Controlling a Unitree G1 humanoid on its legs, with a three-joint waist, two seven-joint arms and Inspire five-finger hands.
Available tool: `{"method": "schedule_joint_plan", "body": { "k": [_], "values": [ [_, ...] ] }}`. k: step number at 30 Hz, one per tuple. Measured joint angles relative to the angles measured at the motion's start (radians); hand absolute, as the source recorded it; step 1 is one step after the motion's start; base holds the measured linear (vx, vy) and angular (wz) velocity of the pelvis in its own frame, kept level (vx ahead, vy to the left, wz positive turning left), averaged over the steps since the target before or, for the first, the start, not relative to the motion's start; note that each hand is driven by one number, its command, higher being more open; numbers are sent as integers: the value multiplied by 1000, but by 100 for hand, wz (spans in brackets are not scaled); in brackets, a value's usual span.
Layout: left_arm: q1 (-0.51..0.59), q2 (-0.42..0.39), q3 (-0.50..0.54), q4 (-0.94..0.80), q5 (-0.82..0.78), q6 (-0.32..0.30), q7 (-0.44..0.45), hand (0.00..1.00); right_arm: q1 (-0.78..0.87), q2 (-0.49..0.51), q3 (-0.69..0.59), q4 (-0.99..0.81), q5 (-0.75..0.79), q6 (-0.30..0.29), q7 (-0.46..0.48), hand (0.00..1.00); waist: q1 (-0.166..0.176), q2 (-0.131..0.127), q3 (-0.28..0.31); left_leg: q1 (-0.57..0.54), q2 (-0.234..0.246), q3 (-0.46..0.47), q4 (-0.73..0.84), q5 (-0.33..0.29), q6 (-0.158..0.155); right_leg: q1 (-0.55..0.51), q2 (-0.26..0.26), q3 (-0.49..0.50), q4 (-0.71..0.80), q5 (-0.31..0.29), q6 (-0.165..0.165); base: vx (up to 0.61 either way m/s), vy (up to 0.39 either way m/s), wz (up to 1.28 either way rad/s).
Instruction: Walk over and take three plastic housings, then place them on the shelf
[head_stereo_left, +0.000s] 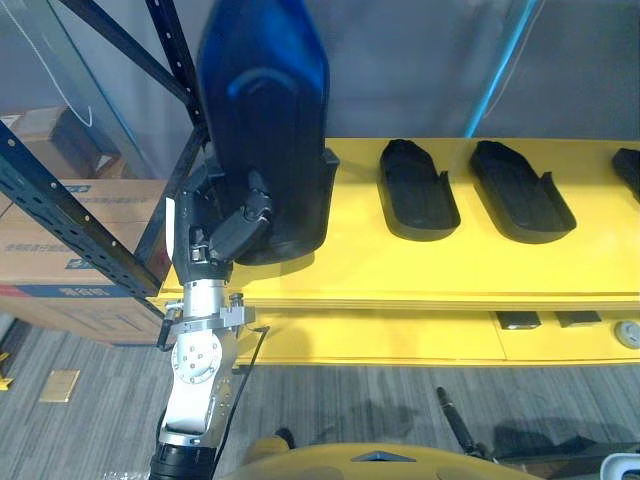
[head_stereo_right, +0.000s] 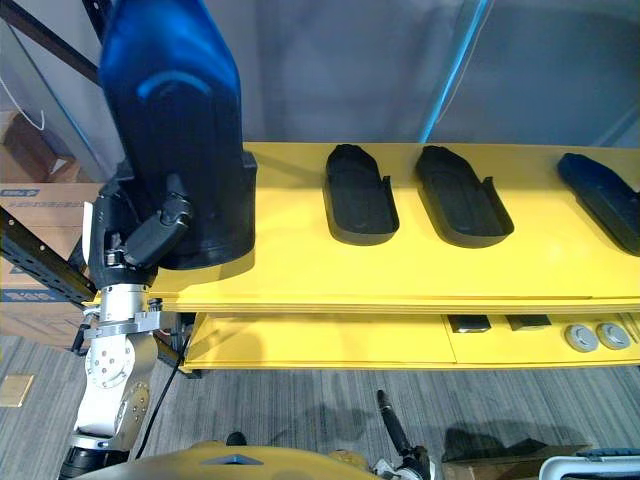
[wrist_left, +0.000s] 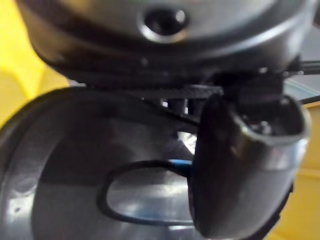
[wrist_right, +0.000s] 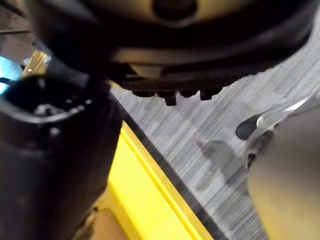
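A tall black plastic housing (head_stereo_left: 265, 120) stands upright at the left end of the yellow shelf (head_stereo_left: 450, 265), its lower end on or just above the surface. My left hand (head_stereo_left: 225, 225) is shut on its lower left side, thumb (wrist_left: 240, 165) pressed across the glossy shell (wrist_left: 75, 165). Two more housings (head_stereo_left: 418, 190) (head_stereo_left: 520, 190) lie flat side by side further right on the shelf, and another housing (head_stereo_right: 605, 200) lies at the far right. My right hand (wrist_right: 50, 165) hangs low over the grey floor beside the shelf's yellow edge, thumb straight, holding nothing.
A dark blue rack beam (head_stereo_left: 70, 215) slants across the left, with cardboard boxes (head_stereo_left: 60, 270) stacked behind it. On the lower yellow level lie two small dark blocks (head_stereo_right: 468, 323) and two round parts (head_stereo_right: 597, 337). A grey wall backs the shelf.
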Motion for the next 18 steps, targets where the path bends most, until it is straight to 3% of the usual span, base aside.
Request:
{"method": "schedule_joint_plan", "body": {
  "k": [4,8,11,14,18],
  "values": [
    [1,1,41,42,-4,16,44,0,0,-10,19,-15,-38,1,15,100,16,-7,35,-8,5,6,-2,12,-17,-7,4,23,0,-42,14,-84,-65,-3],
    [-4,33,87,91,-47,89,71,0,1,-33,40,-27,-37,1,41,100,18,8,57,-24,20,21,-43,49,-28,-58,20,44,17,-54,23,-108,-61,-8],
    [-42,86,108,133,-37,138,87,0,8,-40,41,-56,-37,2,51,100,13,3,64,-23,25,33,-68,67,-31,-74,28,56,18,-46,32,-32,-31,-13],
    [-101,156,147,168,-91,173,56,0,11,-49,58,-100,-46,7,79,100,3,-2,68,-20,27,55,-73,70,-32,-91,31,81,22,-37,41,6,-2,-20],
    [-202,234,186,213,-195,193,-26,0,11,-61,100,-120,-183,34,97,100,-1,3,77,-5,28,74,-77,70,-32,-92,31,104,28,-38,39,21,7,-13]
  ]
}}
